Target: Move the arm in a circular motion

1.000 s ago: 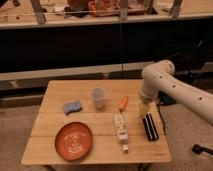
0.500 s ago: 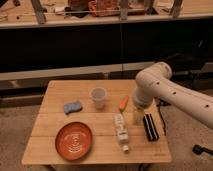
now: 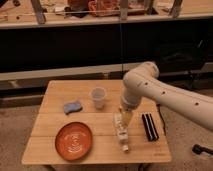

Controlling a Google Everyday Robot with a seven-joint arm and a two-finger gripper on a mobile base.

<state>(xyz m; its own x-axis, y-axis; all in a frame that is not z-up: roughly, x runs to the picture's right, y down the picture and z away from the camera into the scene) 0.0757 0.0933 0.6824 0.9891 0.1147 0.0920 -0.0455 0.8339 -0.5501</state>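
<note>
The cream-white arm (image 3: 160,92) with small dark dots reaches in from the right over the wooden table (image 3: 55,125). Its elbow joint sits above the table's right half. The slim yellowish gripper (image 3: 125,119) points down at the table's middle right, high above a clear bottle (image 3: 120,133) that lies on its side. Nothing shows in the gripper.
An orange plate (image 3: 74,141) lies at the front left. A blue sponge (image 3: 73,107) lies at the left, a clear plastic cup (image 3: 99,97) in the middle. A black ribbed object (image 3: 149,126) lies at the right. A dark shelf unit stands behind the table.
The arm has swung left across the table; its gripper moved from above the black object at the right to above the bottle in the middle.
</note>
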